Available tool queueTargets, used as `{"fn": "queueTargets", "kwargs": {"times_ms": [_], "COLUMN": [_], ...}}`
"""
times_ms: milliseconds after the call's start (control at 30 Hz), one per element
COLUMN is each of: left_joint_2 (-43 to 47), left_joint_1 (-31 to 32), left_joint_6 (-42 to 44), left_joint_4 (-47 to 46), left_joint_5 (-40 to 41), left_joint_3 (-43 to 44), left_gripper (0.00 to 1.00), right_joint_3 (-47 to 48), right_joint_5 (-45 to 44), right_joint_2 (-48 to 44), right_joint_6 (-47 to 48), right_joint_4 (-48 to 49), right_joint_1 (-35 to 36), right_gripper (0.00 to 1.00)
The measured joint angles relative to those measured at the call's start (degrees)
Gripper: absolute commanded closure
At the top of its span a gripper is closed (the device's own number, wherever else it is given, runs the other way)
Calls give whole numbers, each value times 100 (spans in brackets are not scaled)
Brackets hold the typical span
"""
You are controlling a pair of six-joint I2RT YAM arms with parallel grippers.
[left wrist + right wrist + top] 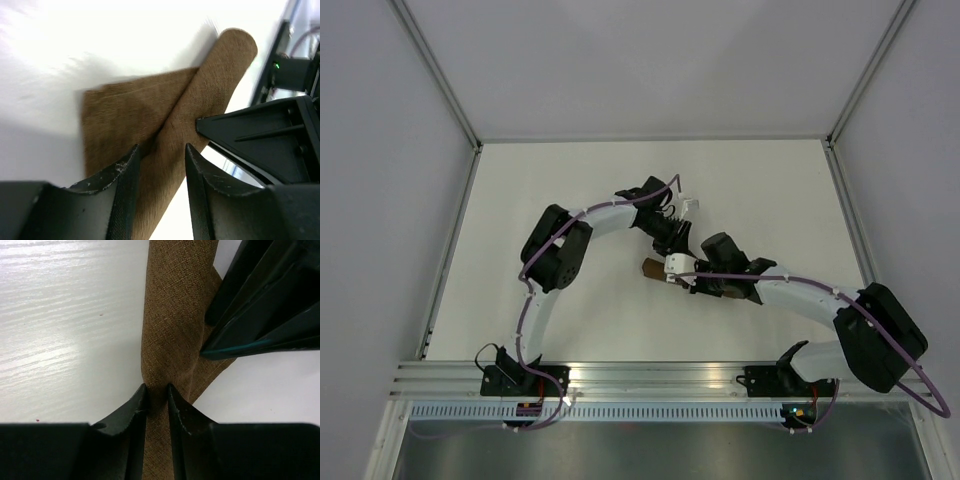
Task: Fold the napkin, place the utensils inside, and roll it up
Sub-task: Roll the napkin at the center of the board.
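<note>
The brown napkin (651, 268) lies mid-table as a narrow roll with a flat flap beside it. In the left wrist view the roll (210, 90) runs diagonally and the flap (125, 115) spreads to its left. My left gripper (160, 170) is open, its jaws straddling the roll with bare table showing by the right finger. My right gripper (157, 395) is shut, pinching the roll (175, 305) between its tips. In the top view both grippers meet over the napkin, each from its own side. No utensils show.
White table (570, 200) with raised edges and white walls around it. The right gripper's black body (280, 135) sits close to the right of my left fingers. The left gripper's body (265, 300) crowds the upper right of the right wrist view.
</note>
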State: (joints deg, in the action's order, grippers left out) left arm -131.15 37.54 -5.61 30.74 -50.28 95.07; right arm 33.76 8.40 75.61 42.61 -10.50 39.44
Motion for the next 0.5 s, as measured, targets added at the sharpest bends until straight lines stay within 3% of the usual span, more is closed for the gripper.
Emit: {"fn": "queueTargets", "kwargs": {"times_ms": [300, 500], "left_joint_2": [1405, 2872], "left_joint_1": [-538, -815], "left_joint_6": [-503, -769], "left_joint_4": [-1097, -2459], "left_joint_5": [1097, 2026], "left_joint_3": [-892, -2520], "left_gripper": [52, 51], "right_joint_3": [1316, 2479], "right_joint_5": [1285, 2065], "right_joint_2": [1095, 2138], "right_joint_6": [439, 822], "right_joint_4": [-1255, -2369], "right_joint_1": [-922, -1462], "right_gripper": [73, 72]}}
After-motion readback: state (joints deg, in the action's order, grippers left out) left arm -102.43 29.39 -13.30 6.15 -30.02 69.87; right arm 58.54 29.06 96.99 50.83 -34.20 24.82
